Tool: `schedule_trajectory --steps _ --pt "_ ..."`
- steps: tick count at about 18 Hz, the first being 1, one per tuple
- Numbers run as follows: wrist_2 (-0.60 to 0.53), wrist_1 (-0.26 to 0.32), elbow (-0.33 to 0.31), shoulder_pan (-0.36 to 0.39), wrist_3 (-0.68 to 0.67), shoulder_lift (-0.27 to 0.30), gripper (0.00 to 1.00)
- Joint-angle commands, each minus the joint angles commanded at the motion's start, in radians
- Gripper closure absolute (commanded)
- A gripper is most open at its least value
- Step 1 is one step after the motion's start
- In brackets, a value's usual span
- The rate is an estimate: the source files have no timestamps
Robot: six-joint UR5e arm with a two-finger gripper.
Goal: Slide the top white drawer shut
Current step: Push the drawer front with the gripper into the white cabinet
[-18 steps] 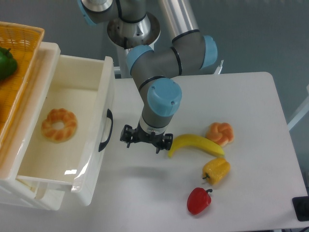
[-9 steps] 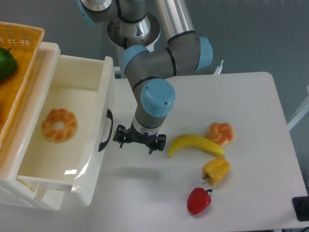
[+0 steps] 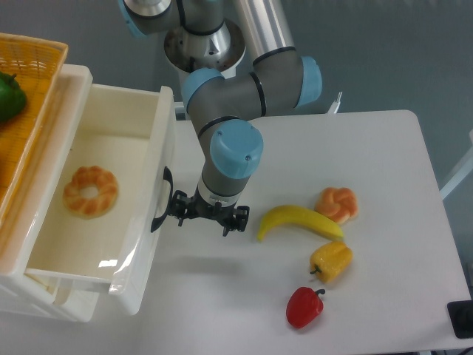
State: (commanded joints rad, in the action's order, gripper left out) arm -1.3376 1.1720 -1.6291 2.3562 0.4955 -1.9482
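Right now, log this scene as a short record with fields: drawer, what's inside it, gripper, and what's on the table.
drawer: top white drawer pulled open, black handle facing the arm
inside: one donut
gripper: gripper low over the table, next to the handle, holding nothing; contact unclear
table: banana, pastry, yellow pepper, red pepper
on the cabinet: basket with a green item

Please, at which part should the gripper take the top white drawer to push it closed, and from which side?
Judging by its pose, at the black arched handle on the front of the top white drawer. The gripper should come from the table side, at the right in the picture, since the drawer stands pulled out toward it.
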Motion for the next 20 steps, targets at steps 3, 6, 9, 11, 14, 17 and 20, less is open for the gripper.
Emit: schedule_trajectory --steps 3,6,9,11,14,17,20 --pt "0.0 0.002 0.0 -0.008 0.0 0.002 0.0" --pt "0.005 0.002 0.0 -0.012 0.0 0.003 0.0" --pt "0.02 0.002 0.0 -0.021 -0.003 0.005 0.0" --pt "0.02 0.002 0.003 -0.034 -0.011 0.006 0.0" --pt "0.02 0.005 0.003 -0.04 -0.012 0.015 0.0" --pt "0.02 0.008 0.003 -0.061 -0.012 0.018 0.0" --pt "0.02 0.008 0.006 -0.089 -0.012 0.02 0.0"
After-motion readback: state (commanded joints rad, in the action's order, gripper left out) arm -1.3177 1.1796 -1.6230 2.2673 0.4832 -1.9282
